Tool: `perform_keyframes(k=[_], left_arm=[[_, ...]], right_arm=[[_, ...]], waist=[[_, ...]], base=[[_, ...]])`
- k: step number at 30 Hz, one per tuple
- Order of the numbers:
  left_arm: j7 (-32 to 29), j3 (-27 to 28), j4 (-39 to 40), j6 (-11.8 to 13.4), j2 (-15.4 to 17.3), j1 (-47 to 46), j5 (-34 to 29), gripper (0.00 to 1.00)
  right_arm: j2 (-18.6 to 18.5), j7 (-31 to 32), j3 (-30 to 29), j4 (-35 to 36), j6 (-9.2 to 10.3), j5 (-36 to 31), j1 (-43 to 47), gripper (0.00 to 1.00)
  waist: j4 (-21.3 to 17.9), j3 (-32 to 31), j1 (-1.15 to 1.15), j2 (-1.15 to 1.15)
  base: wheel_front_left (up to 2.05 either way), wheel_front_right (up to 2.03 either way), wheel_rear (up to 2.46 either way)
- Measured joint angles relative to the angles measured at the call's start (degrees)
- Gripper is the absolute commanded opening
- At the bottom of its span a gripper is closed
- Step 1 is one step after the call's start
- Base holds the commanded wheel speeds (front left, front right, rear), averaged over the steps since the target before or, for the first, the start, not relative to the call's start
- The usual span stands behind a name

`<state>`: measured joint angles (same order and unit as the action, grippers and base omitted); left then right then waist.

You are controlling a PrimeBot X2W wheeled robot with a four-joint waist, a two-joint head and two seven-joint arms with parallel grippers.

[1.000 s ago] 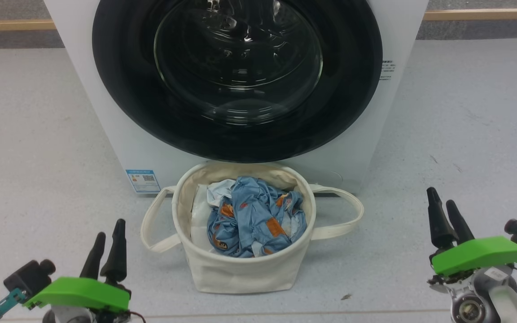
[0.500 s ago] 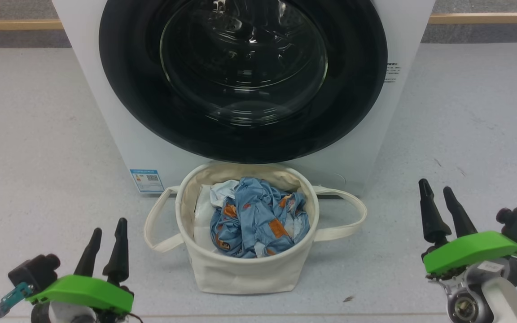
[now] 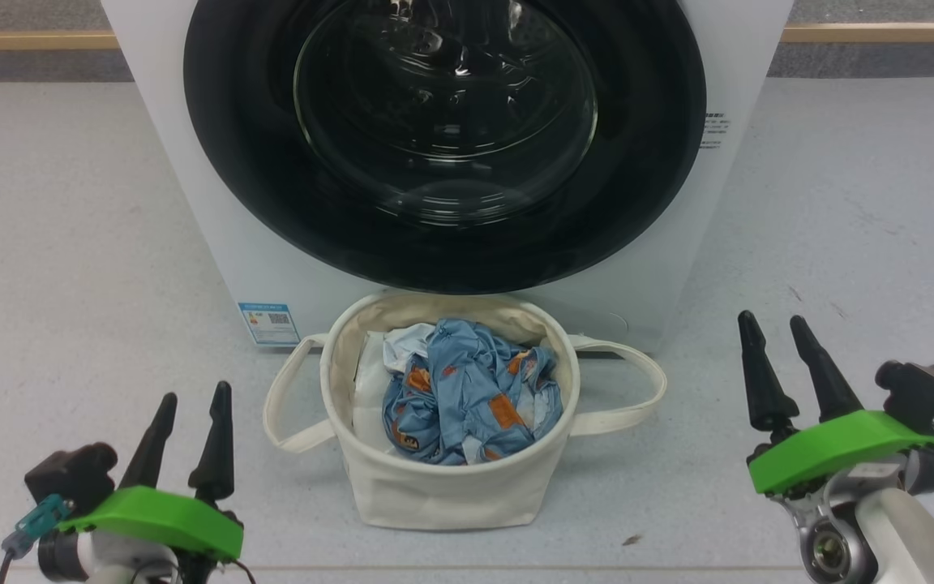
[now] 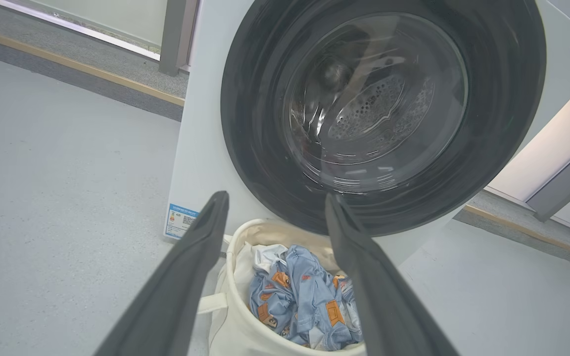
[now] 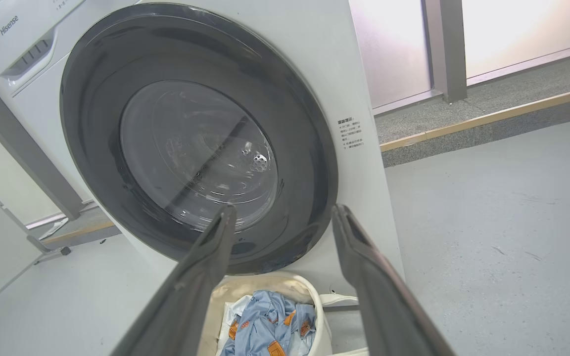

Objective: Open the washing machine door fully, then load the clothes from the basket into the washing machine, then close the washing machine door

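The white washing machine [image 3: 191, 211] stands straight ahead with its glossy black washing machine door [image 3: 248, 203] shut over the drum. The door shows too in the left wrist view [image 4: 250, 123] and the right wrist view [image 5: 92, 99]. In front of it on the floor sits the cream basket [image 3: 434, 495], holding the crumpled light blue clothes [image 3: 467, 401] with orange patches. My left gripper [image 3: 195, 393] hovers open to the basket's left, empty. My right gripper [image 3: 772, 319] is open and empty to its right. Both sets of fingers point toward the machine [image 4: 276, 197] [image 5: 285, 207].
A plain white cloth [image 3: 370, 381] lies at the basket's left inside wall. The basket's loop handles [image 3: 637, 381] spread out on the grey floor. A blue label [image 3: 270, 322] sits low on the machine's front. A wooden kerb strip [image 3: 880, 34] runs behind.
The head view has shifted slightly. My right gripper has moved forward and a little inward toward the machine; my left gripper has edged forward too. Both stay open.
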<state>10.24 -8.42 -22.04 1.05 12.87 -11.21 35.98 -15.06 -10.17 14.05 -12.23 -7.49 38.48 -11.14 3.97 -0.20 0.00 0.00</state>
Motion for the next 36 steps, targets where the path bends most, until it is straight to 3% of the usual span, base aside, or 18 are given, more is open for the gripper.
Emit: perform_keyframes(k=[26, 36], left_arm=[[4.1, -1.9, -0.7, 2.0, 2.3, -3.3, -14.4, 1.0], [4.1, -1.8, -0.7, 2.1, 2.5, -3.3, -15.2, 1.0]], right_arm=[[-3.5, -4.1, 4.5, 1.5, 0.0, -12.4, -2.8, 1.0], [-3.5, -4.1, 3.5, 1.5, 0.0, -12.8, -2.8, 1.0]], waist=[[1.1, 1.0, -0.01, 0.0], [1.3, 1.0, -0.01, 0.0]], base=[[0.0, 0.0, 0.0], [0.0, 0.0, 0.0]])
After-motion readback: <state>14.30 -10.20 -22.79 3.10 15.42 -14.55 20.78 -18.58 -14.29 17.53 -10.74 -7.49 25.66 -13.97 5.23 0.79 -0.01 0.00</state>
